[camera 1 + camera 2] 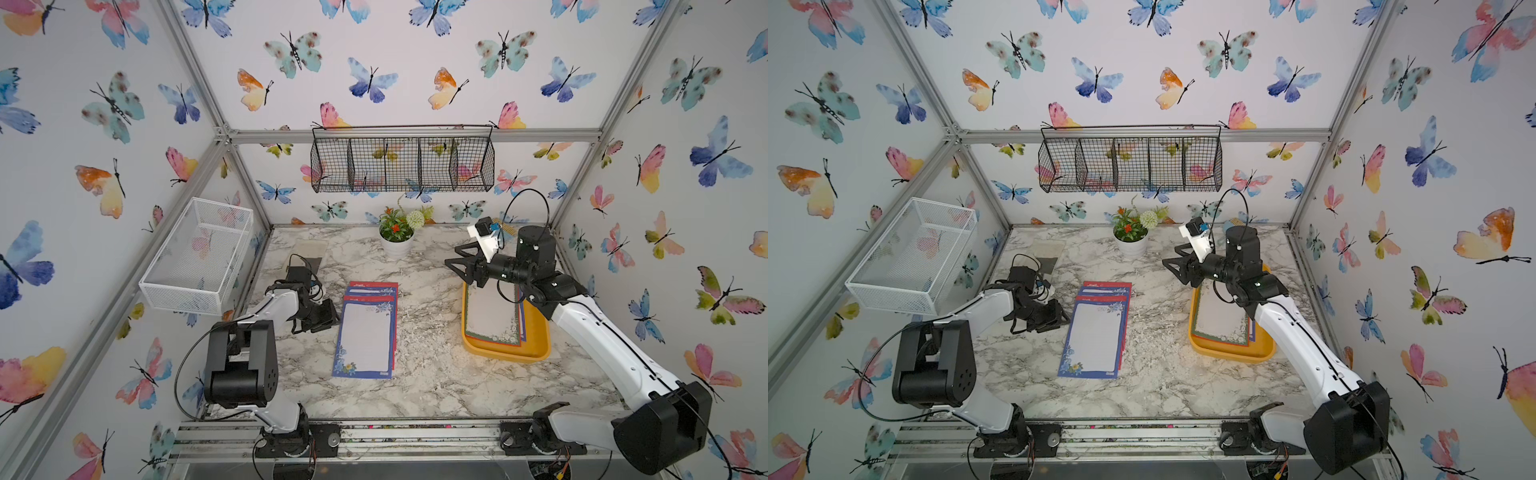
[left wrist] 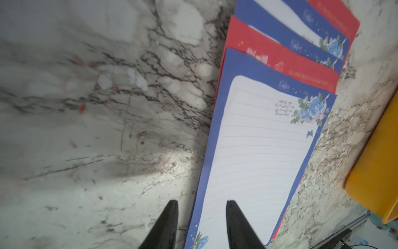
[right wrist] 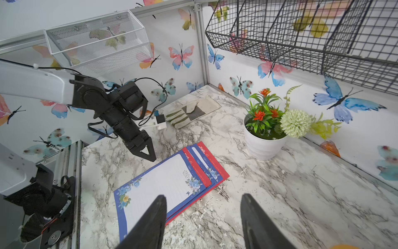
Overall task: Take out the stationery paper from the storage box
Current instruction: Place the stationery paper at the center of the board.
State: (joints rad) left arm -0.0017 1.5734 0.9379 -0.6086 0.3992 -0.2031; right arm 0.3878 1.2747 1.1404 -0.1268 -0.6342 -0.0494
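Several sheets of stationery paper lie fanned on the marble table, a blue-bordered one on top and red and blue ones beneath. My left gripper hovers low at that stack's left edge, open and holding nothing; the top sheet lies flat under it. The yellow storage box sits at the right and holds more paper, a green-bordered sheet uppermost. My right gripper hangs above the box's far end, open and empty.
A white flower pot stands at the back middle. A glove lies at the back left. A white mesh basket hangs on the left wall and a black wire basket on the back wall.
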